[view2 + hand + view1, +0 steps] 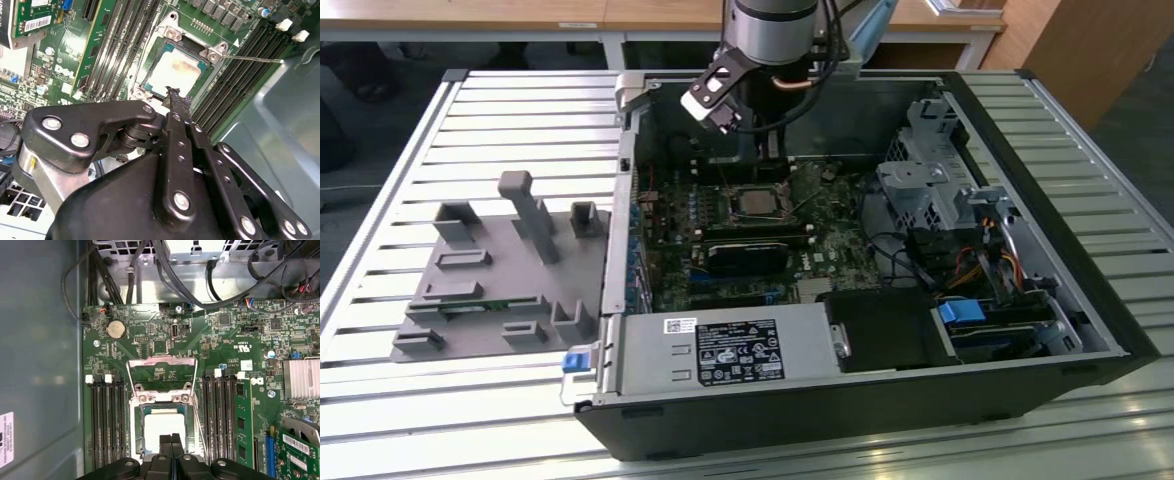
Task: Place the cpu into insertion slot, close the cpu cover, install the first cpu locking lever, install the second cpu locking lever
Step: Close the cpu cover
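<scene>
The cpu (162, 432) lies flat in the insertion slot (141, 415), its silvery top showing; it also appears in the second wrist view (175, 75) and, small, in the exterior view (754, 203). The cpu cover (161, 362) is swung back, open, its window showing green board. Two thin wire locking levers (131, 385) (199, 405) stand raised beside the socket; one lever (250, 59) sticks out sideways. My gripper (171, 440) hovers just above the chip's edge, fingers shut together with nothing between them, as the second wrist view (175, 95) also shows. In the exterior view the gripper (767, 160) reaches down into the case.
Black memory slots (107, 420) flank the socket on both sides, one with a green module (243, 420). Cables (200, 295) hang behind the board; a finned heatsink (301, 377) is nearby. The case wall (40, 365) is close. A grey fixture plate (494, 270) lies at the exterior view's left.
</scene>
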Motion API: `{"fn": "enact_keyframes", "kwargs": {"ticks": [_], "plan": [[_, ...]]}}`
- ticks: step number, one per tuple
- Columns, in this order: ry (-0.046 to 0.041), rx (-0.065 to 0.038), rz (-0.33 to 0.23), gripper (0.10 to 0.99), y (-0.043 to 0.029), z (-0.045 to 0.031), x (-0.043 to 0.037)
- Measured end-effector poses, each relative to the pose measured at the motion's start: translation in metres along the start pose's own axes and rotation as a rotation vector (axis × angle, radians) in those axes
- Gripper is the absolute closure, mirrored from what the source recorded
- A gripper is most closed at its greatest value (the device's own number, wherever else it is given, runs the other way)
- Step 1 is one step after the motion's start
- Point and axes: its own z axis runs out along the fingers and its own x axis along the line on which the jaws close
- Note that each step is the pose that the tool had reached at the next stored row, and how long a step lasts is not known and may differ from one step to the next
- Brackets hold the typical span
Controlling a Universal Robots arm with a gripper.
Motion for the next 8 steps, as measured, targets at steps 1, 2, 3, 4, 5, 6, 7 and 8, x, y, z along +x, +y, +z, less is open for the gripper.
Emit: {"fn": "enact_keyframes", "kwargs": {"ticks": [1, 2, 3, 4, 5, 6, 7, 8], "plan": [[0.0007, 0.0, 0.0, 0.98, 0.0001, -0.0009, 0.0], [0.0011, 0.0, 0.0, 0.98, 0.0002, -0.0012, 0.0], [0.0015, 0.0, 0.0, 0.98, 0.0003, -0.0011, 0.0001], [0.0016, 0.0, 0.0, 0.98, 0.0005, -0.0011, 0.0001], [0.0017, 0.0, 0.0, 0.98, 0.0007, -0.0012, 0.0001], [0.0016, 0.0, 0.0, 0.98, 0.001, -0.0013, 0.0001], [0.0017, 0.0, 0.0, 0.98, 0.0016, -0.0013, 0.0001], [0.002, 0.001, 0.0, 0.98, 0.0027, -0.0013, 0.0002]]}}
